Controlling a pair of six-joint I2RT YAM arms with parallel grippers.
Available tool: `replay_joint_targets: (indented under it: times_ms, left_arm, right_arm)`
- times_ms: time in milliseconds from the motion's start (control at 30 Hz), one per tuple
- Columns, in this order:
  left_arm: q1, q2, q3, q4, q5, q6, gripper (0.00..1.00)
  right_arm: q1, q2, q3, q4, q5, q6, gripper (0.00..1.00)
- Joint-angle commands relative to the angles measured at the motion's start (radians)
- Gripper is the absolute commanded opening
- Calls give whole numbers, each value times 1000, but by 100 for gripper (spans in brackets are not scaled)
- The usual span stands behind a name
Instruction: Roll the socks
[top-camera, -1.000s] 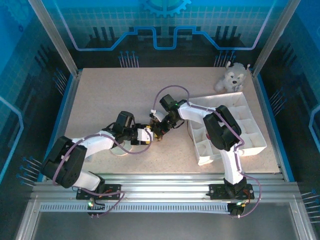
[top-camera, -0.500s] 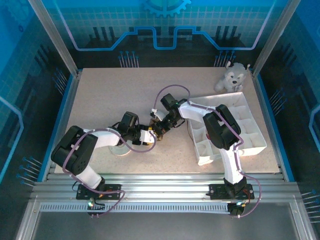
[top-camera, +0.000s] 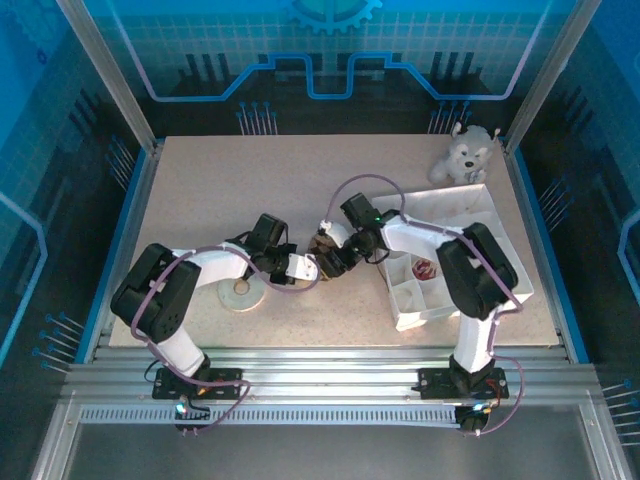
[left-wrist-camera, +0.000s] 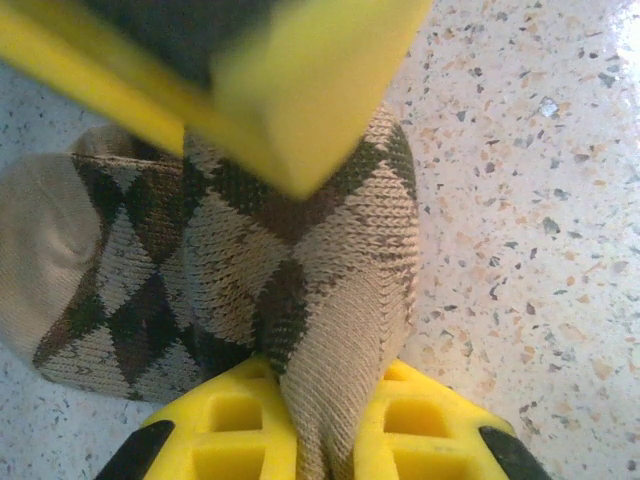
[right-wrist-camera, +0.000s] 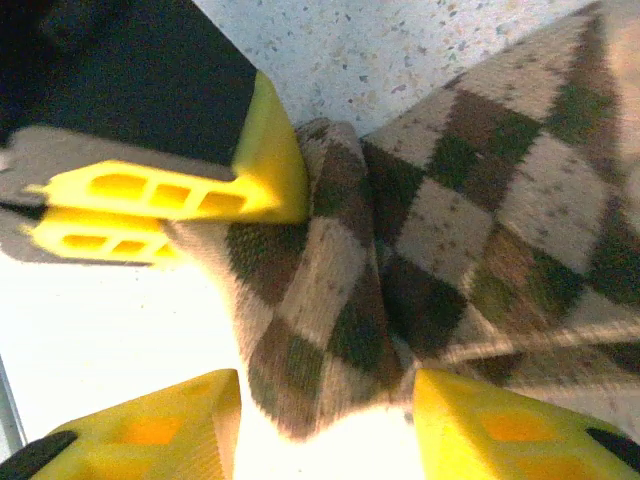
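Overview from the top camera: I see both arms meeting mid-table, the left gripper and right gripper nose to nose at the brown-and-tan argyle knitted sock. A small red-and-tan sock lies in a compartment of the white divided plastic tray.

On the left wrist camera, my yellow fingers are pinched tight on a fold of the argyle sock, which rests on the speckled table.

On the right wrist camera, the fingers stand parted, straddling another fold.

left tool clamped shut, right tool jaws apart, tips close together.
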Motion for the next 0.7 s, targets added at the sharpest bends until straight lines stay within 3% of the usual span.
replay_joint_targets:
  times_ms: [0,300,500,667]
  left_arm:
    - [-2,33,14,-220,3,31,0]
    - [-9,75,155,-497,121,64,0]
    - [-18,162,291,-674,169,26,0]
    - [-23,228,430,-797,184,-49,0]
  right_arm:
    - [-25,-113,-65,108,51,30,49]
    - [-19,-459,-459,505,201,3,49]
    - [14,-524,-525,509,229,-102,50]
    - [133,-532,-590,618,313,-236,52]
